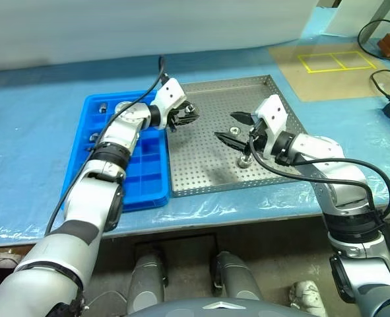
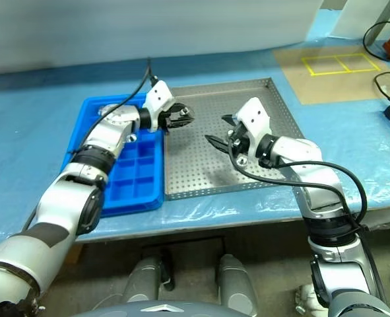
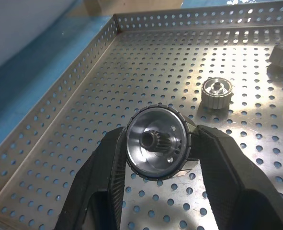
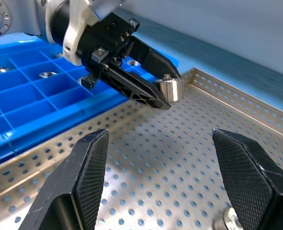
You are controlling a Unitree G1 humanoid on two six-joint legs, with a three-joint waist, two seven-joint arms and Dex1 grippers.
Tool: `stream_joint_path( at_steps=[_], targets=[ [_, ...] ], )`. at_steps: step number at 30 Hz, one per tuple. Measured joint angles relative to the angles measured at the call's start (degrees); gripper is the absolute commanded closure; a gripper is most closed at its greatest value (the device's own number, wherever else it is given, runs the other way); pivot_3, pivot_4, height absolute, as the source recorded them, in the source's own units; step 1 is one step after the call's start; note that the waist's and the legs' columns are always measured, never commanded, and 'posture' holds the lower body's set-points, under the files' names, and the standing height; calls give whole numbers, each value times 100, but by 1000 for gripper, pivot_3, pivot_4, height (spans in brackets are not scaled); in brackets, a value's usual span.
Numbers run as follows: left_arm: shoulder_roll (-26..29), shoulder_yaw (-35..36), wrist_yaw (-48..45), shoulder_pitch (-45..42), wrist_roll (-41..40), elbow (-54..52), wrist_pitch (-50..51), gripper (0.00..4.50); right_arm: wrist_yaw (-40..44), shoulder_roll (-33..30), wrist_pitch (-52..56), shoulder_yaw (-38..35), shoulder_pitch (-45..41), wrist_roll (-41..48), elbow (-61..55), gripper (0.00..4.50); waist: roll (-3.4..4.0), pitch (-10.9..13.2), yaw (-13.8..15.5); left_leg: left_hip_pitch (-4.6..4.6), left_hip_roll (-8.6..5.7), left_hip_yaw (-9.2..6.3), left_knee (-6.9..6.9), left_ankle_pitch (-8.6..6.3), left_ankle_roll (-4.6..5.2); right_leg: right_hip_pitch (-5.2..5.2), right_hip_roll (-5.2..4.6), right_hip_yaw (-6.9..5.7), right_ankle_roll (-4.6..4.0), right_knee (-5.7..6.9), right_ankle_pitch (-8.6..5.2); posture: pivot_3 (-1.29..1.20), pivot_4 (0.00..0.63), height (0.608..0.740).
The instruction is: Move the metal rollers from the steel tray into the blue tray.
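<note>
Your robot's arms are glossy silver-grey shells broken by black joint bands at elbow and wrist. Each ends in a white wrist housing carrying a gripper of two black fingers: the left gripper (image 1: 187, 115) and the right gripper (image 1: 233, 127). In the right wrist view you can see that its finger pads (image 4: 91, 165) are cross-hatched, and small screws stud the left gripper's black mount. A black cable loops loosely along each forearm to the wrist.

Shiny roller (image 3: 155, 142) clamped above steel tray (image 1: 201, 175); blue tray (image 1: 145, 178) beside.
</note>
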Motion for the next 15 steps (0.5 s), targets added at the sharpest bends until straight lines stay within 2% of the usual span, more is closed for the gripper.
stream_joint_path(
  at_steps=[6,12,15],
  targets=[
    [861,425,-6,1723,-831,-3645,1510,2628,704,431,-479,541,-868,-11,893,971,6,3,190,-25,7,-4,-1,14,-25,-41,0,-14,-10,43,-6,35,150,740],
    [1284,1074,706,2756,-1105,-4795,2459,2628,1271,1050,-1140,999,-1430,-186,2003,971,9,5,476,-22,7,-9,-4,22,-66,-40,1,-18,-11,48,-7,189,150,740],
    [1465,1347,913,3354,-1221,-5169,2615,2628,1525,1264,-1538,1291,-1550,-408,2398,971,8,4,614,-23,6,-12,-8,23,-69,-40,1,-19,-11,45,-7,238,150,740]
  ],
)
